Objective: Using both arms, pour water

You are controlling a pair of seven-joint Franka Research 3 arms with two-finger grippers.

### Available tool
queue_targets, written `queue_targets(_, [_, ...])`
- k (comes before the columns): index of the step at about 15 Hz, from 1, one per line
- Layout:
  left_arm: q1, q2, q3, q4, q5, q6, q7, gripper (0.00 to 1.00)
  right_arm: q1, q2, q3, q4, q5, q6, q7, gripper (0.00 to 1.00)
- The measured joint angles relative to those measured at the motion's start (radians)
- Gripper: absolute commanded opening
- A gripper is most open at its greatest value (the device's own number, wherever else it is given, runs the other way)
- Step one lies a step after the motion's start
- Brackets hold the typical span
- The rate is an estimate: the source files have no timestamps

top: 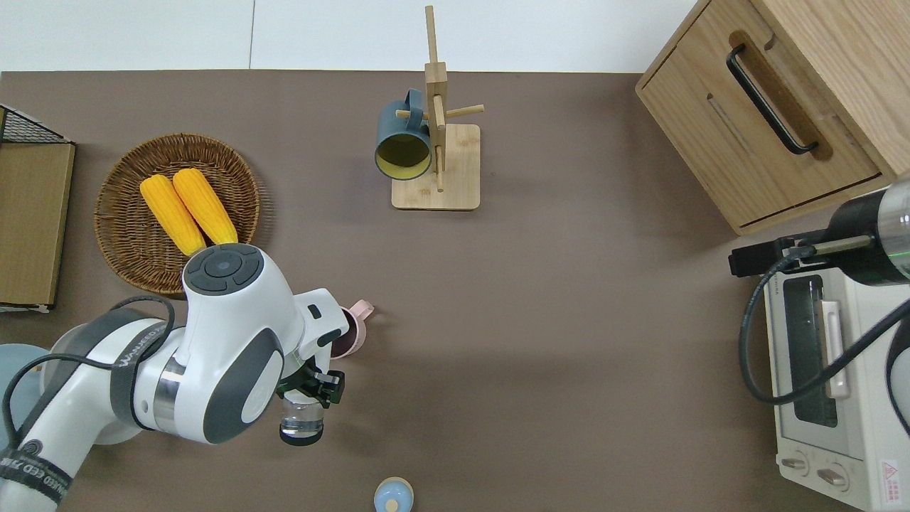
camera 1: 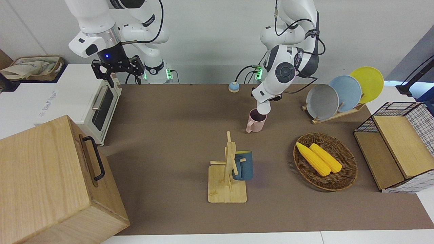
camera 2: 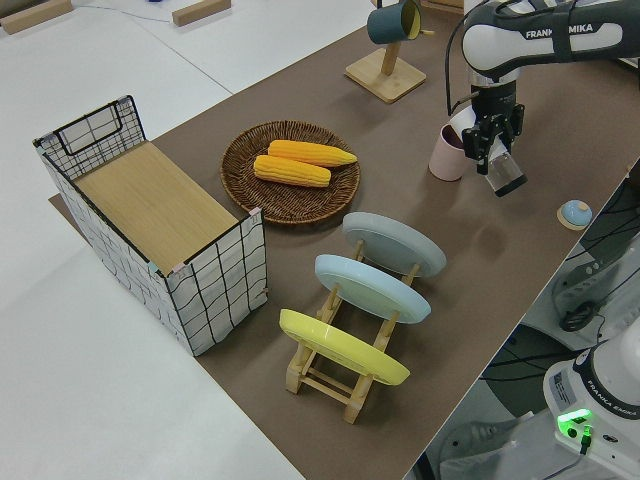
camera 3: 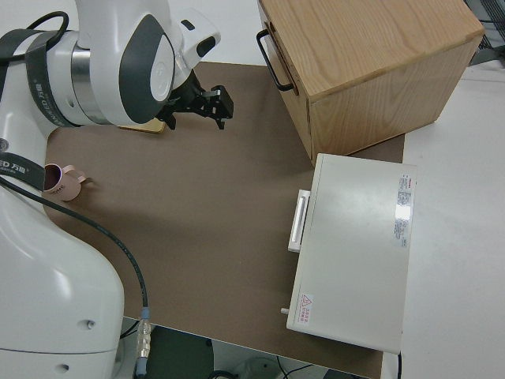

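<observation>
The left gripper (top: pixel 307 390) is clenched round a white-and-clear bottle (top: pixel 301 421), which it holds tipped well over beside the pink mug (camera 1: pixel 256 121); from the overhead view the bottle hangs over the bare table, on the robots' side of the mug, its mouth turned toward the mug; whether any water is running I cannot tell, and the mug's inside only looks dark; so the pour itself seems to be under way or just finishing, and I'd judge the lifting and carrying done; what is left is to right the bottle and set it down; the right arm is parked, its gripper (camera 1: pixel 117 69) spread and holding nothing, so it takes no share in the pour at this moment; a blue mug (camera 1: pixel 242 165) hangs untouched on the wooden rack (camera 1: pixel 226 176), farther from the robots.
</observation>
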State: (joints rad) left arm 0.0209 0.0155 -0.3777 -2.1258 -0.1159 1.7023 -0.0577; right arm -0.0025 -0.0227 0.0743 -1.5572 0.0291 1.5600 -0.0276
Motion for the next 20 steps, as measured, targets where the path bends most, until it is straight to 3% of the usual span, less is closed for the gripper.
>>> queue_targets(20, [-0.002,0.031,-0.004,0.054,0.002,-0.113,-0.05,0.0,0.0,0.0,0.0,0.0,0.0,0.0,0.0,0.992])
